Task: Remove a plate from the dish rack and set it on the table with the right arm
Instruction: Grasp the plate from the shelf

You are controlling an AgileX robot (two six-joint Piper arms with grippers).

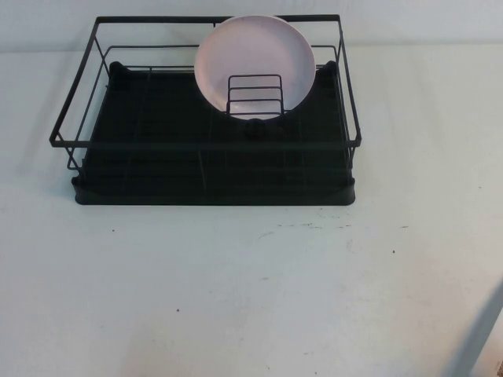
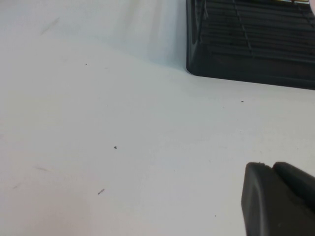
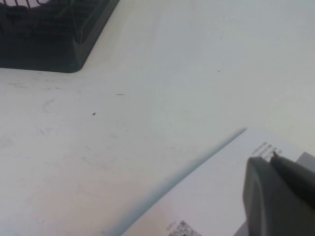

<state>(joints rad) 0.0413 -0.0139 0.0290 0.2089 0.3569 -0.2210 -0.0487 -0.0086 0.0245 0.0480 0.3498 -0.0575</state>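
The pale pink-white plate (image 1: 255, 63) stands on edge in the small wire divider holder (image 1: 255, 96), at the back right of the black dish rack (image 1: 141, 169). Neither arm shows in the high view. My left gripper (image 2: 268, 164) is shut and empty, low over the white table (image 1: 251, 298), short of the rack's front left corner (image 2: 246, 64). My right gripper (image 3: 269, 157) is shut and empty, over a white printed sheet, well short of the rack's front right corner (image 3: 49, 49).
A white printed sheet (image 3: 216, 196) lies by the table's near right edge, under my right gripper. A grey slanted edge (image 1: 483, 338) shows at the table's front right corner. Bare white tabletop with small dark specks spreads in front of the rack.
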